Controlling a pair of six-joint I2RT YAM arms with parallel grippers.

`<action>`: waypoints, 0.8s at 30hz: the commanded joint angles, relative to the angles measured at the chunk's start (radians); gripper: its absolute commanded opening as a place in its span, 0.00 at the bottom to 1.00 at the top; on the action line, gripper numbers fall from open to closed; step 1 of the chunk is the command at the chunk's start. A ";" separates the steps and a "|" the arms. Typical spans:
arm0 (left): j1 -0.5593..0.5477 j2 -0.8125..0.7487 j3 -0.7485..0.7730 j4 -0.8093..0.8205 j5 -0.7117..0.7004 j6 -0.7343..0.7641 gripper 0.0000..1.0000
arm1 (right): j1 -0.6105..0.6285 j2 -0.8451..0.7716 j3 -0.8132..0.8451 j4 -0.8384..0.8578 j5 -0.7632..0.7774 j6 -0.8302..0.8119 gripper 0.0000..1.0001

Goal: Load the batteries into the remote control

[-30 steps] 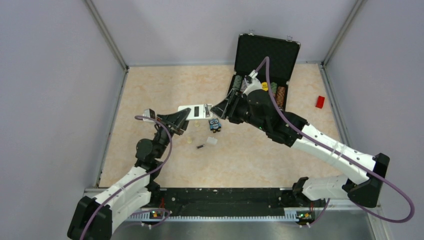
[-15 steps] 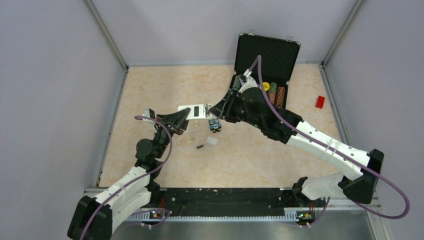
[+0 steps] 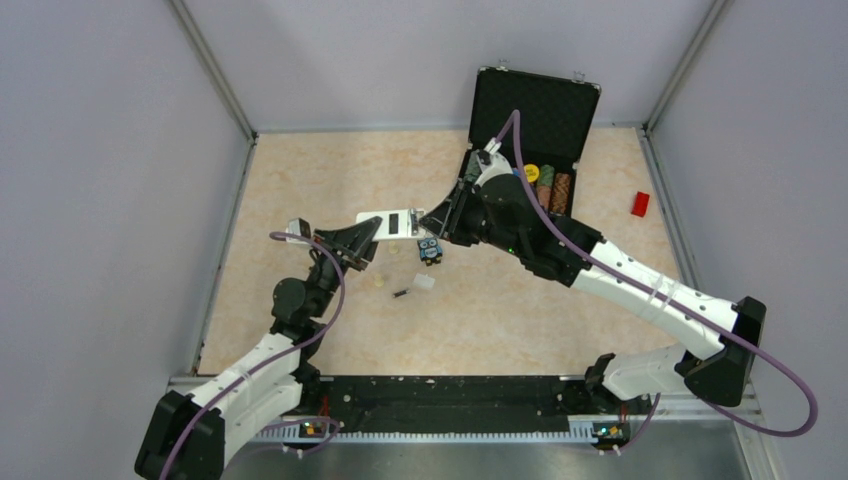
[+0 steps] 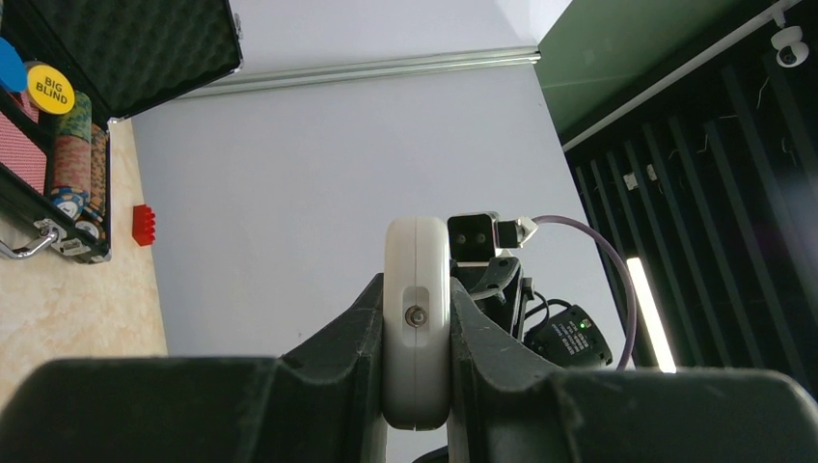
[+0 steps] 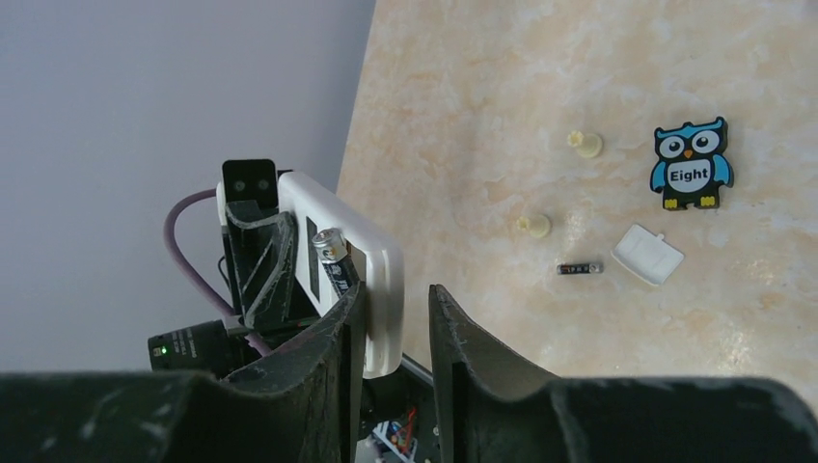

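Observation:
My left gripper [image 3: 367, 236] is shut on the left end of the remote control [image 3: 391, 223] and holds it above the table with its white back and dark bay showing. In the left wrist view the remote [image 4: 417, 289] stands end-on between the jaws. My right gripper [image 3: 431, 218] is at the remote's right end, jaws apart. In the right wrist view [image 5: 395, 309] the remote's end [image 5: 384, 289] lies against the left finger. One battery [image 5: 333, 257] leans tilted at the bay, its metal end up. The second battery [image 5: 580, 268] lies on the table [image 3: 401, 293].
A white battery cover [image 3: 425, 282] lies by the loose battery. A blue owl toy [image 3: 430, 249] and two cream pegs [image 3: 379, 281] lie under the remote. An open black case of poker chips [image 3: 531, 110] stands at the back. A red block [image 3: 640, 203] lies far right.
My right arm has shifted slightly left and its wrist has turned a little at the remote's end. The left arm and the remote have stayed put.

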 commanded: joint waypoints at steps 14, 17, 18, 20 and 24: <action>0.001 -0.054 -0.009 0.072 0.003 0.007 0.00 | -0.007 -0.065 0.016 0.103 0.031 0.057 0.65; 0.001 -0.062 -0.012 0.071 0.009 0.012 0.00 | -0.012 -0.039 0.027 0.123 0.014 0.066 0.67; 0.001 -0.064 -0.010 0.076 0.016 0.017 0.00 | -0.017 -0.026 0.034 0.122 0.004 0.071 0.67; 0.001 -0.062 0.000 0.084 0.044 0.032 0.00 | -0.025 -0.007 0.044 0.126 -0.020 0.087 0.65; 0.001 -0.063 0.010 0.075 0.060 0.044 0.00 | -0.031 0.020 0.057 0.133 -0.052 0.112 0.61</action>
